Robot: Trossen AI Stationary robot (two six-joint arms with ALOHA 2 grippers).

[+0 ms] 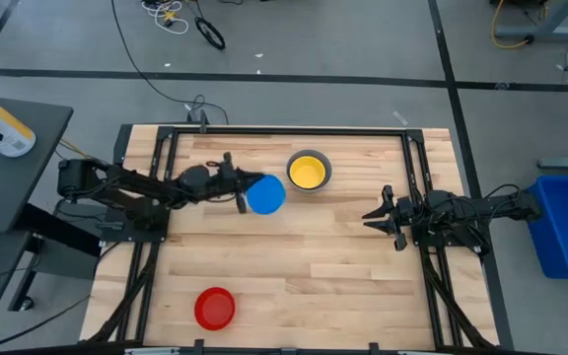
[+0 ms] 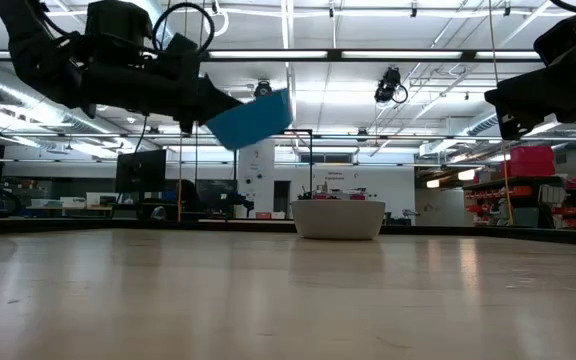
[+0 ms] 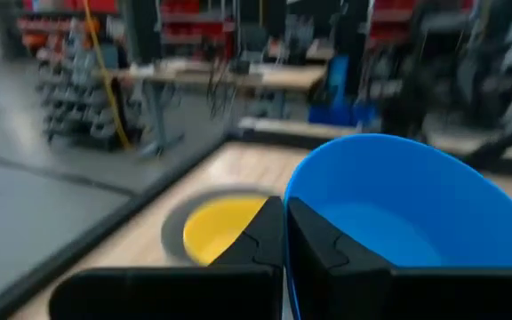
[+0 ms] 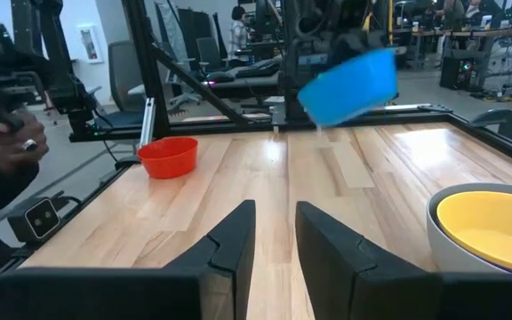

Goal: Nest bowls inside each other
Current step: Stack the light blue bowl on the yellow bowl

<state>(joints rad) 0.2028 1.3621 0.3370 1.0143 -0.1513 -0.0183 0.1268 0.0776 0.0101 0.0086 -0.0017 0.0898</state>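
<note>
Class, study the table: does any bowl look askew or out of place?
Yes. The blue bowl hangs tilted in the air, pinched by its rim in the left hand, near the yellow bowl nested in a grey one. The red bowl sits alone, far from them.

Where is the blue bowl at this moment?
In the high view the blue bowl is left of the table's middle, close beside the yellow bowl. The left pincer holds it by the rim, tilted, in the air above the table.
</note>
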